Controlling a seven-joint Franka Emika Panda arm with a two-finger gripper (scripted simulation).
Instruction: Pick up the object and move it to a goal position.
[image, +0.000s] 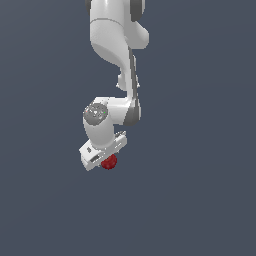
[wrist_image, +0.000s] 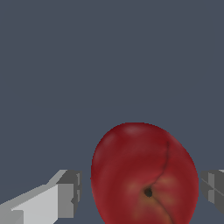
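In the middle of the exterior view, the white Panda arm (image: 117, 60) reaches down from the top edge over a plain grey-blue surface (image: 200, 200). The gripper (image: 106, 161) at its end sits tilted, and the object (image: 109, 162), a small dark red apple, shows just under the white gripper body, partly hidden by it. From here I cannot tell whether the apple rests on the surface or is lifted.

In the wrist view the object (wrist_image: 144, 175) fills the space between the two grey fingers (wrist_image: 70, 197), glossy red with a dark stem pit and a seam. The jaws stand apart, with a narrow gap visible on each side of the apple, so no firm contact shows.
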